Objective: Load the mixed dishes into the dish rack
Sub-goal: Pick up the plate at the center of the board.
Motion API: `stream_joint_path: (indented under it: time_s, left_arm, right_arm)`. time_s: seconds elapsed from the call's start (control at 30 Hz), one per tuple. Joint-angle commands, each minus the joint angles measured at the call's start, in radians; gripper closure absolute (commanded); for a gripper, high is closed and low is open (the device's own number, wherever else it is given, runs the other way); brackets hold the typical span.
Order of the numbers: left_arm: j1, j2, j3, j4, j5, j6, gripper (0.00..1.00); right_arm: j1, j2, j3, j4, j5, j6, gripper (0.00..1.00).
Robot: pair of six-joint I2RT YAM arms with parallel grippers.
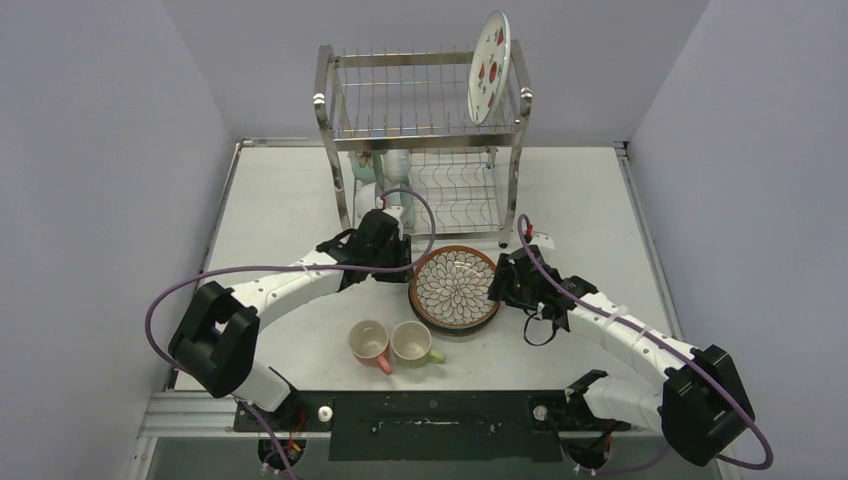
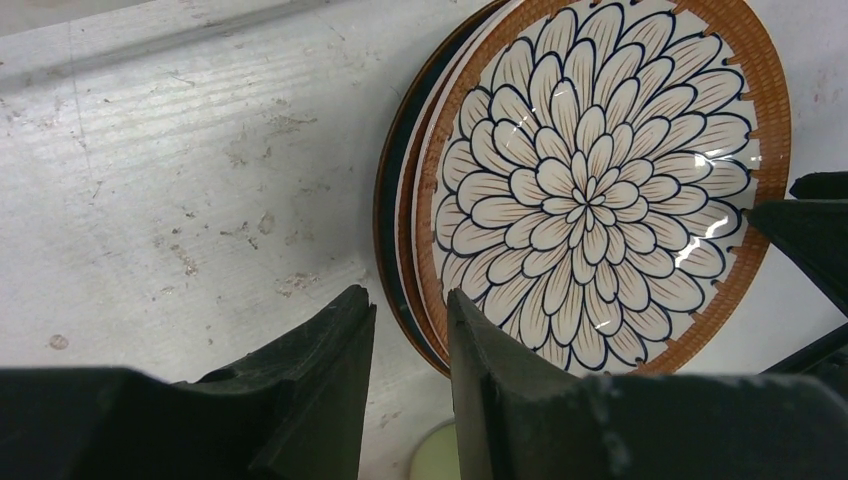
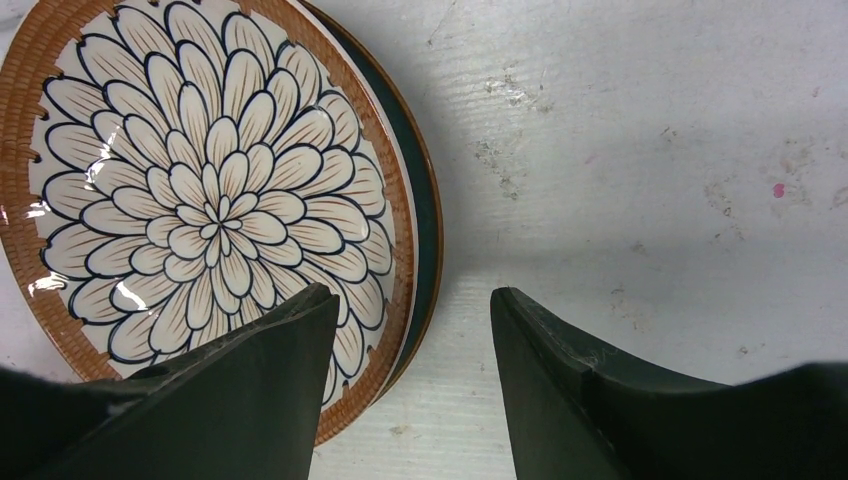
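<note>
A stack of brown-rimmed petal plates [image 1: 455,288] lies flat on the table in front of the dish rack [image 1: 420,110]. My left gripper [image 1: 402,262] is open at the stack's left rim; in the left wrist view [image 2: 410,300] one finger is over the plate [image 2: 600,190] and the other over the table. My right gripper [image 1: 502,285] is open at the right rim and straddles it [image 3: 410,298] above the plate [image 3: 210,190]. A strawberry plate [image 1: 489,66] stands in the rack's upper tier. The pink mug [image 1: 369,343] and green mug [image 1: 413,343] stand near the front.
Mint-green and white bowls [image 1: 380,166] sit at the rack's lower left. The green mug's rim shows between my left fingers [image 2: 435,458]. The right gripper's black body shows at the right edge of the left wrist view [image 2: 812,235]. Grey walls close in the table.
</note>
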Motion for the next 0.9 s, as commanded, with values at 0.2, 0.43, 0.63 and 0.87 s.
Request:
stream_joint_path:
  time_s: [0.2, 0.43, 0.63, 0.87]
  left_arm:
    - [-0.015, 0.067, 0.047, 0.094, 0.031, -0.019, 0.80]
    - [-0.017, 0.097, 0.037, 0.108, 0.036, -0.024, 0.88]
    - [-0.019, 0.106, 0.039, 0.110, 0.043, -0.027, 1.00]
    - [-0.032, 0.110, 0.053, 0.106, 0.051, -0.028, 1.00]
  right_arm:
    - [-0.009, -0.064, -0.006, 0.002, 0.010, 0.018, 0.42]
    - [-0.011, -0.086, -0.008, -0.013, 0.011, 0.019, 0.42]
    - [-0.011, -0.095, -0.014, -0.017, 0.012, 0.020, 0.43]
    - [-0.012, -0.092, -0.032, -0.001, 0.011, 0.035, 0.43]
